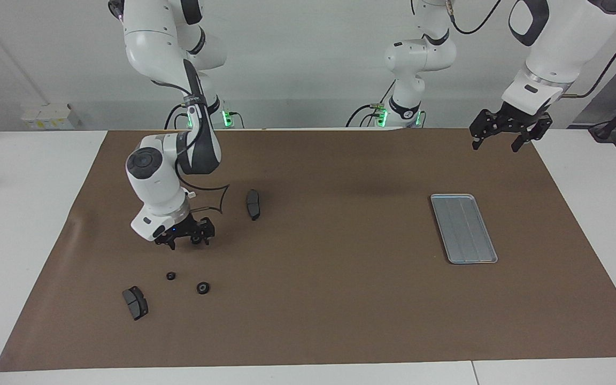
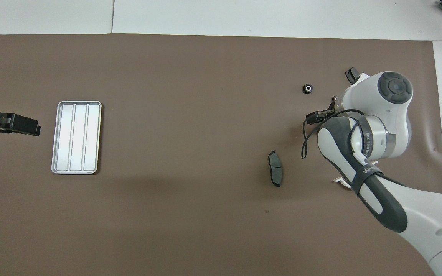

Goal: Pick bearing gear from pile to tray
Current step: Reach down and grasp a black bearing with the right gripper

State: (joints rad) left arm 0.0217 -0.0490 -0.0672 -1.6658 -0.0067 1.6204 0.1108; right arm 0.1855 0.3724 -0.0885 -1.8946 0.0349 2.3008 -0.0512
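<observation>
Brown mat (image 1: 318, 278) covers the surface. I see the right pincer (image 1: 189, 241) low over the pile, fingers spread around one small black gear (image 1: 196, 240), not pinching. Two more gears (image 1: 203, 288) lie at 6 o'clock from it, a brake pad (image 1: 135, 302) at 7, another pad (image 1: 253, 204) at 2. The tray (image 1: 463, 228) sits bare toward the left arm's end. Left pincer (image 1: 503, 138) waits spread above the mat's edge.
</observation>
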